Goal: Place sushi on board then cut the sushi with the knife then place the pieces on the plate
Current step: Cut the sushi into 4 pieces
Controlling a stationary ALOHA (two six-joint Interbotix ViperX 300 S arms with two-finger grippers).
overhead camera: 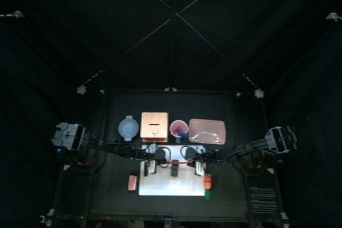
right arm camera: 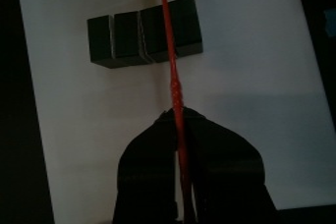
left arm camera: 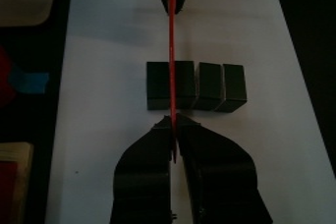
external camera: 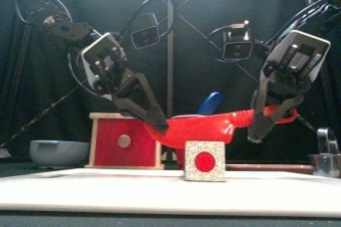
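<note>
A toy sushi roll [left arm camera: 197, 85] of four dark blocks lies across the white cutting board [left arm camera: 105, 31]; in the front view its end face [external camera: 202, 161] is white with a red centre. A red toy knife [left arm camera: 170, 51] hangs edge-down just above the roll, over a seam near one end. My left gripper [left arm camera: 171, 122] is shut on one end of the knife and my right gripper [right arm camera: 175, 115] is shut on the other end. In the front view both grippers [external camera: 163, 126] [external camera: 266, 121] hold the knife level a little above the roll.
Along the back stand a blue-grey bowl [overhead camera: 127, 127], a wooden box with a red drawer front [external camera: 123, 139], a red cup [overhead camera: 178, 129] holding a blue knife [external camera: 210, 102], and the pink tray [overhead camera: 207, 130]. Small toy foods [overhead camera: 134, 182] [overhead camera: 210, 182] lie beside the board.
</note>
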